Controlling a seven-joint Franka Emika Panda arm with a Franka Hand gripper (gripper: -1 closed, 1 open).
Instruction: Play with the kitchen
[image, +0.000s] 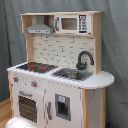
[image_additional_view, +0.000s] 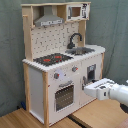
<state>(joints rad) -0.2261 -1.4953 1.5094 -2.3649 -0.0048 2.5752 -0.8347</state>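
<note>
One toy kitchen (image_additional_view: 60, 65) fills both exterior views, standing on a wood floor (image_additional_view: 20, 119) w/ a grey curtain (image_additional_view: 115, 25) behind. Next down in size: oven door (image_additional_view: 64, 95) on the lower front, shut; grey hood (image_additional_view: 49, 21) and microwave (image: 70, 23) up top; hob (image_additional_view: 52, 59) w/ red rings beside the sink (image_additional_view: 82, 50); black faucet (image_additional_view: 75, 39) behind the sink; two small knobs (image_additional_view: 56, 76) above the oven.

Robot arm (image_additional_view: 112, 92) comes in from the second exterior view's right, its tip near the cabinet front, approx level w/ the oven door and just beside the lower door (image_additional_view: 91, 75). The fingers are spread; can't tell whether they touch the cabinet.

Risks, as I judge them: kitchen is tall and light, so a hard sideways push could shift or tip it. Coming in off-line at a handle or knob could jam the tip against the panel. Faucet is thin; a knock could bend it.
</note>
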